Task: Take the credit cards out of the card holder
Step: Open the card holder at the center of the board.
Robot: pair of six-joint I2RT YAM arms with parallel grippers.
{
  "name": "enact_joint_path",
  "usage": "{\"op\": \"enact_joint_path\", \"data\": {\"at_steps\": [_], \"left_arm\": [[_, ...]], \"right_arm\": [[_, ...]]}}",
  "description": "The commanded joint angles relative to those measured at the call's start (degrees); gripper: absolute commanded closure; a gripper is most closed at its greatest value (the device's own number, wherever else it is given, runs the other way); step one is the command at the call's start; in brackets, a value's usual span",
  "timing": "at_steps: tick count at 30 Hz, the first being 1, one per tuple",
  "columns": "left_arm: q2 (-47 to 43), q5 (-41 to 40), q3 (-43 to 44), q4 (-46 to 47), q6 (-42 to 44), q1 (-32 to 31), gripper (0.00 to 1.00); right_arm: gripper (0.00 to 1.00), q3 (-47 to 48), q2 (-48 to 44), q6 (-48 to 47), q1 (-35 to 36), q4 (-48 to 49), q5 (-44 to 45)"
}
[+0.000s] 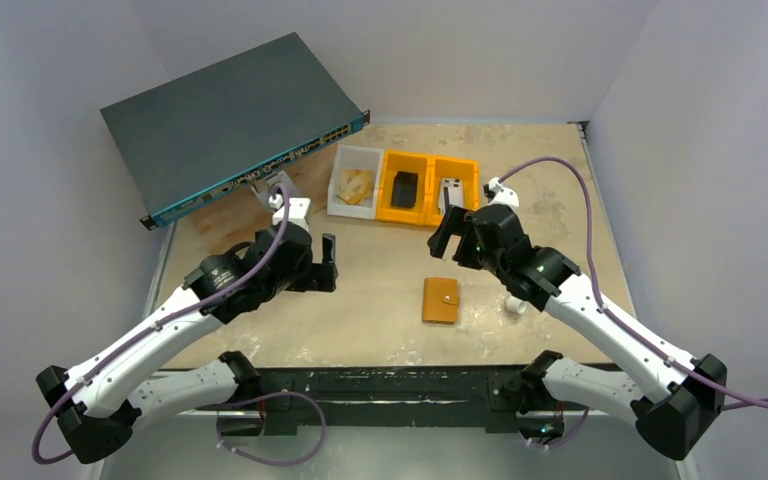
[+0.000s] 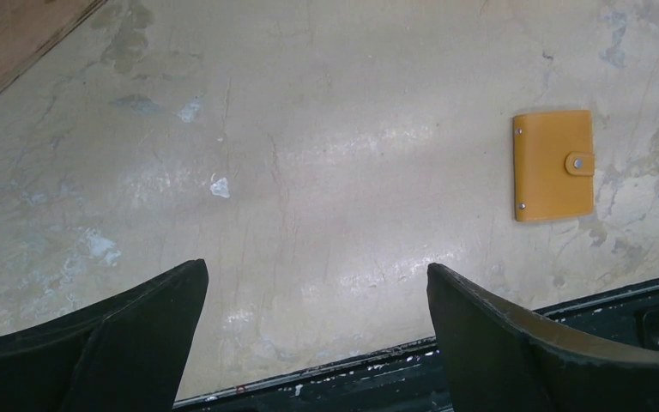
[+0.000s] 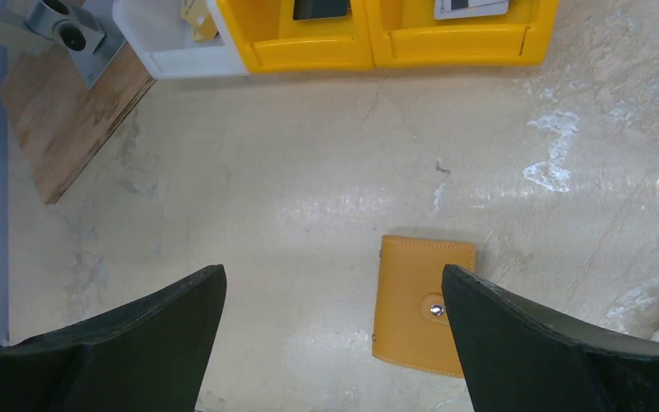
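The left fingers (image 2: 129, 339) stand wide apart with nothing between them, hanging over bare surface (image 2: 309, 154). The card holder (image 2: 554, 165) lies well off toward the right edge of that view. The right fingers (image 3: 558, 343) are likewise spread and empty. The card holder sits flat below them in the lower middle of the right wrist view, its right edge partly behind one finger. In the top view it lies in the lower middle of the frame, between the two arms and nearer the right one. It is well apart from the row of bins (image 1: 407, 214) at the upper middle and the flat grey box (image 1: 230, 125) at the upper left.

The card holder is folded shut, its tab pressed onto the snap, and no card shows. The task therefore looks to be at its very start — the approach, with nothing gripped.

The next move probably calls for one pair of fingers to come down and pin the card holder while the other lifts the tab off the snap and opens the flap. It lies flat on the surface, so getting under an edge likely needs a low, shallow angle — a blunt push may only slide it.
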Motion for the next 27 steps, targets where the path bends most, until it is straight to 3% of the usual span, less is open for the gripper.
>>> {"op": "enact_joint_path", "data": {"at_steps": [1, 10, 27], "left_arm": [[-2.5, -2.2, 2.2, 3.3, 1.1, 0.5, 0.0], [-0.7, -0.3, 1.8, 6.0, -1.0, 0.5, 0.0], [-0.5, -0.1, -1.0, 6.1, -3.2, 0.5, 0.0]], "right_arm": [[0.01, -0.7, -1.0, -1.6, 0.2, 0.0, 0.0], [0.01, -2.7, 1.8, -2.7, 0.3, 2.7, 0.5], [0.16, -7.2, 6.6, 2.4, 7.3, 1.5, 4.2]]}}
